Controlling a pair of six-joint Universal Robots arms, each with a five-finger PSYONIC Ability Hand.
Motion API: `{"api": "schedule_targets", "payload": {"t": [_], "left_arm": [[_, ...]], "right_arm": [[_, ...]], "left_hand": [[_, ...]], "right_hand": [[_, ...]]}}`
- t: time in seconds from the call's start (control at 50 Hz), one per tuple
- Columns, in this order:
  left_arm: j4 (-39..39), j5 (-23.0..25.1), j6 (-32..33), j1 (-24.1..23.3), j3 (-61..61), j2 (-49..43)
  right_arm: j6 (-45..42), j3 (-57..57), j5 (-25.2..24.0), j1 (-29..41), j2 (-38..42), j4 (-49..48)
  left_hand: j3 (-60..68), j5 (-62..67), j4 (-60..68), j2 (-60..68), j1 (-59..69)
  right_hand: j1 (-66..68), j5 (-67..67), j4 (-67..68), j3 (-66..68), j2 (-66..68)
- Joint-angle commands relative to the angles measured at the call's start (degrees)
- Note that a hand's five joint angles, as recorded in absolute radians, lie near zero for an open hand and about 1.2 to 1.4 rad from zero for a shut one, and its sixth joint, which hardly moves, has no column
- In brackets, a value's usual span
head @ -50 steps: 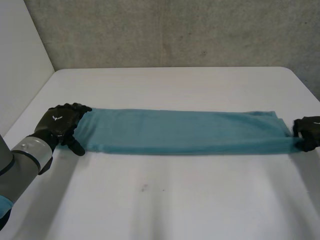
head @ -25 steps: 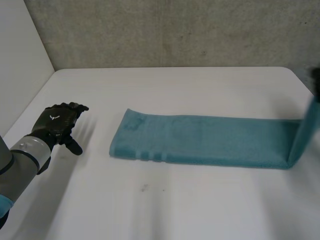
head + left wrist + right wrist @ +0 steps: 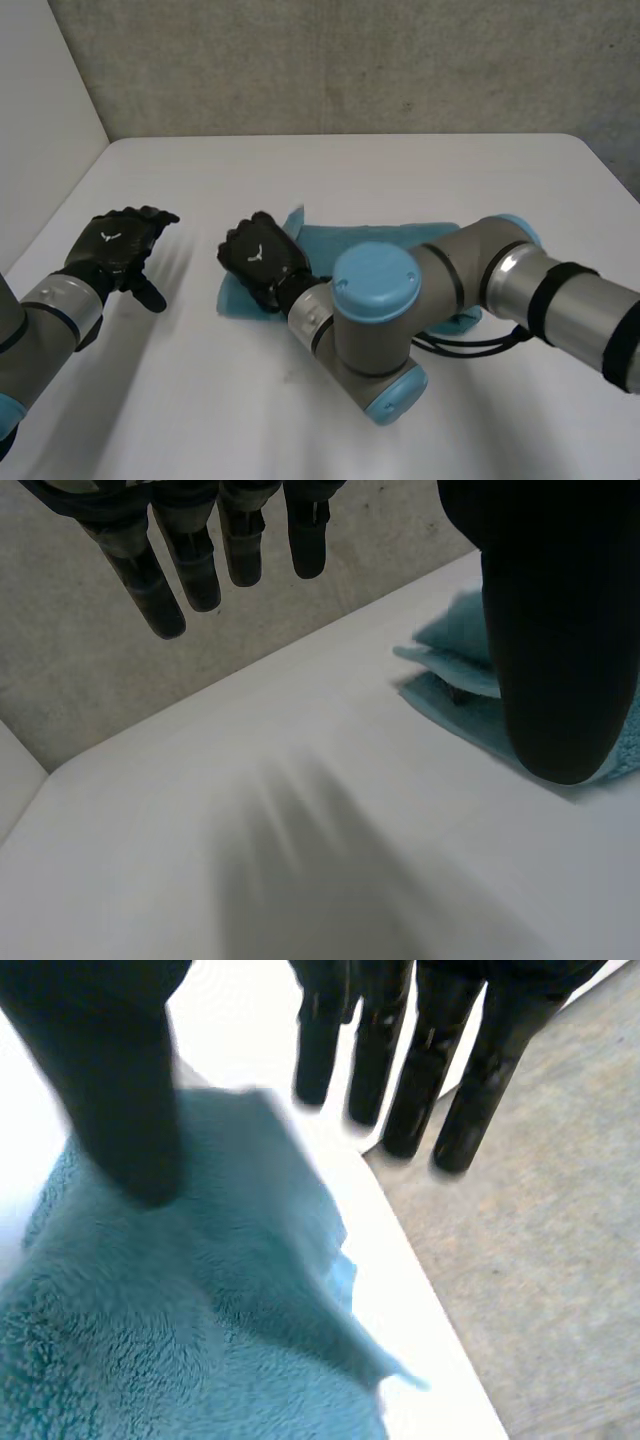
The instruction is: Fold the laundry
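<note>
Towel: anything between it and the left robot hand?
Nothing visible. Bare table separates the left robot hand from the towel's near end; the right robot hand is over that end, fingers straight.

Left robot hand (image 3: 113, 246), right robot hand (image 3: 262, 258): fingers straight.

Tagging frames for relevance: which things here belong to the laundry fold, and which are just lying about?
Job: teal towel, doubled over; right hand, open at its end; left hand, open, apart from the towel.
Just there: white table; grey wall.
</note>
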Motion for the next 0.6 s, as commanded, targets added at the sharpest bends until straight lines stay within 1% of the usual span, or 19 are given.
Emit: {"api": "schedule_targets", "payload": {"t": [0.02, 0.08, 0.1, 0.12, 0.16, 0.18, 0.2, 0.26, 0.28, 0.34, 0.4, 0.44, 0.46, 0.48, 0.5, 0.52, 0.54, 0.6], "left_arm": [[0.04, 0.37, 0.09, -0.91, 0.89, -0.1], [0.13, 0.72, 0.18, -2.58, 2.73, -0.19], [0.13, 0.72, 0.18, -3.28, 3.35, -0.27], [0.13, 0.64, 0.18, -4.77, 4.57, -0.8], [0.04, 0.55, 0.18, -6.27, 5.99, -1.24], [0.04, 0.64, 0.18, -7.06, 6.69, -1.76], [0.04, 0.72, 0.09, -8.98, 8.18, -2.99], [0.04, 0.11, 0.0, -11.98, 10.73, -5.01], [-0.05, -0.15, -0.08, -13.64, 12.48, -6.15], [-0.22, -0.33, -0.08, -15.93, 15.12, -8.0], [-0.31, -1.03, -0.08, -16.73, 15.92, -8.45], [-0.22, -2.17, -0.17, -17.26, 15.84, -8.45], [-0.22, -2.52, -0.09, -17.26, 15.75, -8.45], [-0.22, -2.87, -0.08, -17.35, 15.66, -8.45], [-0.31, -3.49, -0.08, -17.35, 15.4, -8.36], [-0.31, -3.75, -0.08, -17.35, 15.22, -8.27], [-0.31, -3.93, -0.08, -17.35, 15.05, -8.1], [-0.4, -4.37, -0.08, -16.83, 14.34, -7.48]], "right_arm": [[9.09, 2.89, 7.5, -4.39, -9.83, 1.32], [16.49, 6.06, 8.66, -8.97, -13.89, 2.99], [20.52, 8.51, 8.66, -11.51, -16.34, 4.65], [22.3, 9.75, 8.66, -12.75, -17.32, 5.62], [24.68, 12.12, 8.57, -15.21, -18.91, 7.9], [26.0, 14.57, 8.57, -17.31, -19.87, 10.53], [26.36, 15.9, 8.48, -18.29, -20.23, 11.77], [26.36, 21.34, 7.78, -21.8, -21.02, 15.46], [26.36, 22.76, 7.69, -22.69, -21.28, 15.91], [26.01, 28.19, 6.99, -25.67, -21.99, 15.83], [25.4, 31.55, 6.81, -27.61, -21.99, 14.86], [24.43, 33.75, 7.43, -29.28, -21.64, 13.46], [24.08, 34.28, 7.52, -29.81, -21.64, 12.76], [23.9, 34.81, 7.69, -30.34, -21.55, 11.88], [23.47, 35.51, 7.95, -31.39, -21.55, 9.43], [23.2, 35.77, 8.13, -31.83, -21.81, 7.84], [22.94, 35.86, 8.31, -32.27, -21.81, 6.26], [20.13, 34.73, 8.66, -32.72, -22.25, 0.72]], "left_hand": [[-1.91, -2.16, -1.4, -1.15, -1.16], [-1.91, -2.16, -1.4, -1.15, -1.16], [-1.91, -2.16, -1.4, -1.15, -1.16], [-1.91, -2.16, -1.4, -1.15, -1.16], [-1.74, -2.0, -1.23, -0.98, -1.0], [-1.74, -2.0, -1.23, -0.98, -1.0], [-1.57, -1.83, -1.06, -0.81, -0.83], [-1.57, -1.83, -1.06, -0.81, -0.83], [-1.57, -1.83, -1.06, -0.81, -0.83], [-1.41, -1.66, -0.89, -0.64, -0.66], [-1.24, -1.49, -0.72, -0.47, -0.49], [-1.24, -1.49, -0.72, -0.47, -0.49], [-1.24, -1.49, -0.72, -0.47, -0.49], [-1.24, -1.49, -0.72, -0.47, -0.49], [-1.24, -1.49, -0.72, -0.47, -0.49], [-1.24, -1.49, -0.72, -0.47, -0.49], [-1.24, -1.49, -0.72, -0.47, -0.49], [-1.24, -1.49, -0.72, -0.47, -0.49]], "right_hand": [[-14.03, -23.59, -23.08, -22.96, -22.36], [-14.03, -23.59, -23.08, -22.96, -22.36], [-14.03, -23.59, -23.08, -22.96, -22.36], [-14.03, -23.59, -23.08, -22.96, -22.36], [-14.03, -23.59, -23.08, -22.96, -22.36], [-14.03, -23.59, -23.08, -22.96, -22.36], [-14.03, -23.59, -23.08, -22.96, -22.36], [-14.03, -23.59, -23.08, -22.96, -22.36], [-14.03, -23.59, -23.08, -22.96, -22.36], [-14.03, -23.59, -23.08, -22.96, -22.36], [-13.13, -22.69, -22.18, -22.06, -21.45], [-5.74, -15.3, -14.79, -14.66, -14.06], [0.12, -9.44, -8.93, -8.81, -8.2], [9.51, -0.06, 0.45, 0.58, 1.18], [34.25, 24.68, 25.2, 25.32, 25.92], [47.15, 37.59, 38.1, 38.22, 38.83], [55.88, 46.32, 46.83, 46.95, 47.56], [55.97, 46.41, 46.92, 47.04, 47.64]]}}
